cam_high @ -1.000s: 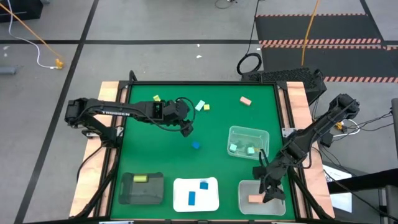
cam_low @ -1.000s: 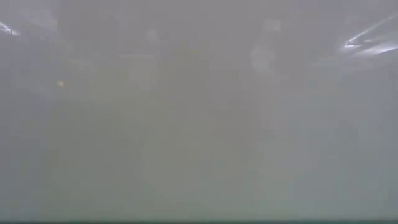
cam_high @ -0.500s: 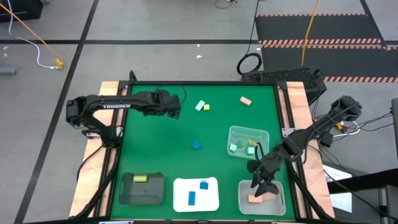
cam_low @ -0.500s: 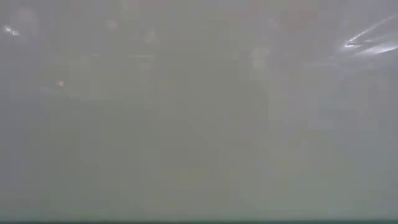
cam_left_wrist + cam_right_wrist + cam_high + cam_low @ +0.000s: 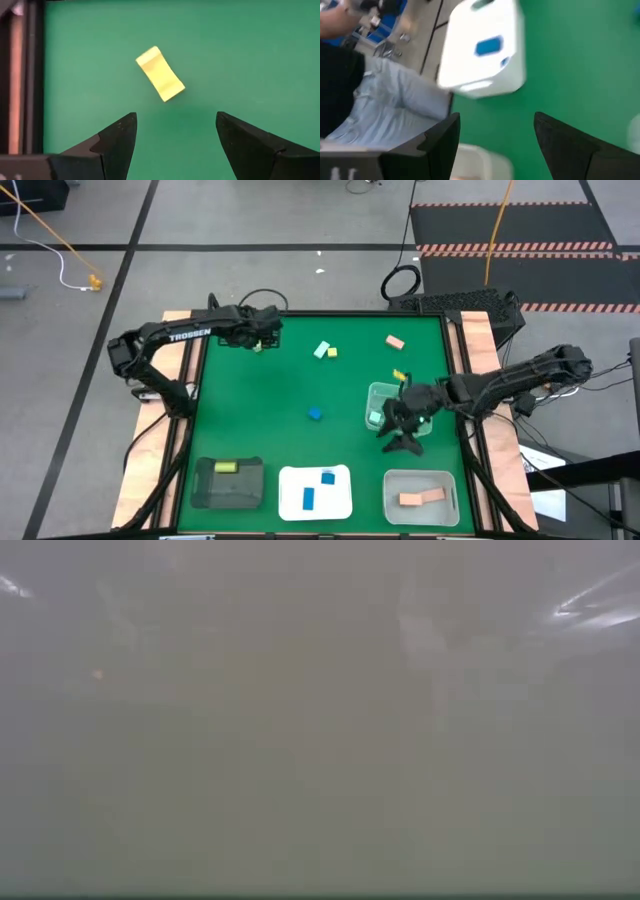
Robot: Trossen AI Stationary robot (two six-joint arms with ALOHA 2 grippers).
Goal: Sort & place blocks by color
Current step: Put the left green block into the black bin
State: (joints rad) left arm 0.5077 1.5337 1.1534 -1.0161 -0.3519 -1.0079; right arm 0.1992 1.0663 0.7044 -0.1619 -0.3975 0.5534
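Note:
My left gripper point(image 5: 262, 338) point(image 5: 175, 120) hovers open over the mat's far left, pointing steeply down. A yellow block point(image 5: 160, 74) point(image 5: 257, 346) lies flat on the green mat just ahead of its fingertips, untouched. My right gripper point(image 5: 400, 438) point(image 5: 495, 135) stands open and empty beside a clear tray point(image 5: 400, 393) holding mint blocks point(image 5: 375, 418). Loose on the mat lie a mint and a yellow block point(image 5: 325, 351), a pink block point(image 5: 394, 341) and a blue block point(image 5: 315, 414). The low view shows only haze.
Along the near edge stand a dark tray point(image 5: 228, 485) with a yellow-green block point(image 5: 226, 467), a white tray point(image 5: 315, 502) point(image 5: 485, 70) with blue blocks point(image 5: 487, 46), and a clear tray point(image 5: 420, 480) with pink blocks point(image 5: 420, 498). A person in jeans point(image 5: 380, 105) sits beyond the near edge.
My left gripper has swung from the mat's middle toward the far left corner, rolling as it went, and now stands over the yellow block. My right gripper has moved from over the near-right tray with the pink blocks toward the far edge, to the clear tray with the mint blocks.

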